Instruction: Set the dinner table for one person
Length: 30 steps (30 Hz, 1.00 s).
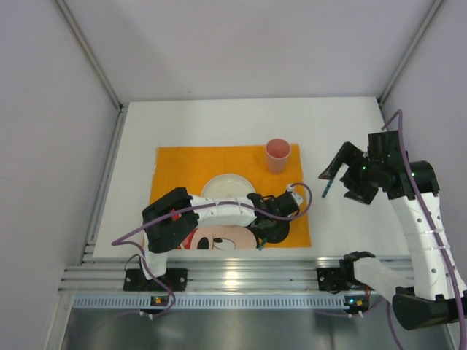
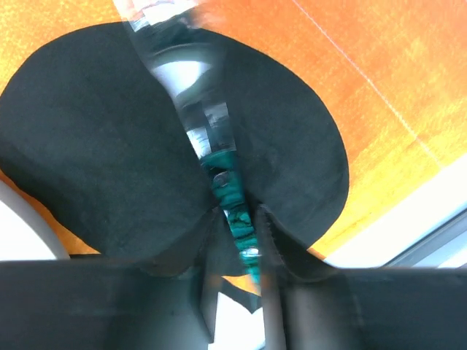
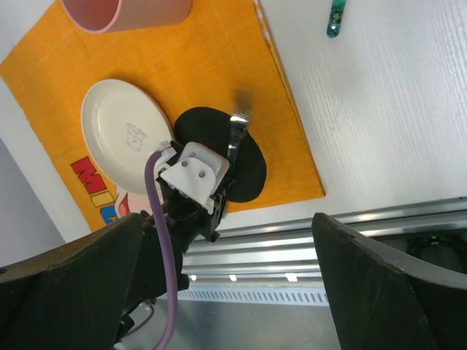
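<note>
Low reach with the left arm (image 1: 211, 213), high hover with the right arm (image 1: 423, 219).
Lying stretched rightward from its base, bending the wrist down, pressing the jaws of the left gripper (image 2: 239, 222) against both sides of a teal-handled utensil (image 2: 228, 191). Standing up over the right side, elbow raised, holding the right gripper (image 1: 339, 182) tilted leftward with jaws spread wide.

Pink cup (image 3: 128, 13) cut off at top, utensil (image 2: 211, 146) tip blurred
</note>
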Available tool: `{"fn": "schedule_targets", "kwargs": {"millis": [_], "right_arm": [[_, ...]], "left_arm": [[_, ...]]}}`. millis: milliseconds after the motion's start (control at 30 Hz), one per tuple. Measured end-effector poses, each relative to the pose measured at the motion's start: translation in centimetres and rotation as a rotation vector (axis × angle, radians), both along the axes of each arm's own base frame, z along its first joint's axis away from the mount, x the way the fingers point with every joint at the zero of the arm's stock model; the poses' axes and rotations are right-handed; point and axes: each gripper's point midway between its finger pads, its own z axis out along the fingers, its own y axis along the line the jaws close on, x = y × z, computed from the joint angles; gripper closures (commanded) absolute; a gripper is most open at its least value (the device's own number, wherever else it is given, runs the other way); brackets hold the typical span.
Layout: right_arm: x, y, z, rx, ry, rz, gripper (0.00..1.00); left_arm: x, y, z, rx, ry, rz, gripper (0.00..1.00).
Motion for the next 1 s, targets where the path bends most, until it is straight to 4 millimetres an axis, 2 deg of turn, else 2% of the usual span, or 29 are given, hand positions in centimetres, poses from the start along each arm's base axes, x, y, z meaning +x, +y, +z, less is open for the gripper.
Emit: {"fn": "schedule_targets", "kwargs": {"millis": [100, 133, 300, 400, 467, 533, 633, 667, 733, 800, 833, 900, 933, 967, 1000], "right_arm": [[0.1, 0.0, -0.3, -0.006, 0.012, 0.006, 0.00], [0.2, 0.0, -0.3, -0.008, 0.016, 0.007, 0.00], [0.4, -0.1, -0.7, -0.020, 0.028, 0.011, 0.00], [0.4, -0.3, -0.7, -0.031, 0.028, 0.013, 0.00], [0.4, -0.4, -0.8, -0.037, 0.027, 0.012, 0.00], [0.4, -0.5, -0.8, -0.043, 0.026, 0.013, 0.00], [0.5, -0.6, -0.9, -0.052, 0.026, 0.012, 0.00], [0.5, -0.6, -0.9, -0.055, 0.027, 0.012, 0.00], [0.6, -0.7, -1.1, -0.063, 0.032, 0.013, 0.00], [0.7, -0.8, -1.2, -0.066, 0.038, 0.014, 0.00], [0.7, -0.8, -1.3, -0.069, 0.040, 0.014, 0.00], [0.7, -0.8, -1.8, -0.073, 0.054, 0.016, 0.00], [0.6, -0.9, -2.1, -0.075, 0.062, 0.019, 0.00], [0.6, -0.9, -2.3, -0.077, 0.070, 0.020, 0.00], [0.6, -0.9, -2.4, -0.078, 0.074, 0.021, 0.00]], "left_arm": [[0.1, -0.2, 0.1, -0.018, 0.010, 0.014, 0.97], [0.1, -0.3, 0.1, -0.020, 0.014, 0.016, 1.00], [0.2, -0.4, 0.3, -0.026, 0.017, 0.022, 1.00], [0.4, -0.6, 1.7, -0.041, 0.007, 0.026, 1.00], [0.8, -1.1, 4.2, -0.083, -0.016, 0.030, 1.00], [1.4, -1.8, 8.1, -0.161, -0.053, 0.040, 1.00], [3.1, -2.1, 15.8, -0.325, -0.134, 0.079, 1.00], [4.0, -1.5, 18.9, -0.388, -0.173, 0.109, 1.00], [5.8, 0.9, 23.4, -0.474, -0.240, 0.175, 1.00], [8.1, 4.4, 26.4, -0.527, -0.302, 0.263, 1.00], [9.5, 6.9, 27.2, -0.537, -0.333, 0.325, 1.00], [12.0, 11.8, 26.4, -0.504, -0.377, 0.443, 1.00], [13.2, 14.7, 24.8, -0.456, -0.386, 0.509, 1.00], [13.9, 16.6, 23.4, -0.415, -0.383, 0.555, 1.00], [14.6, 19.3, 20.7, -0.349, -0.360, 0.613, 1.00]]}}
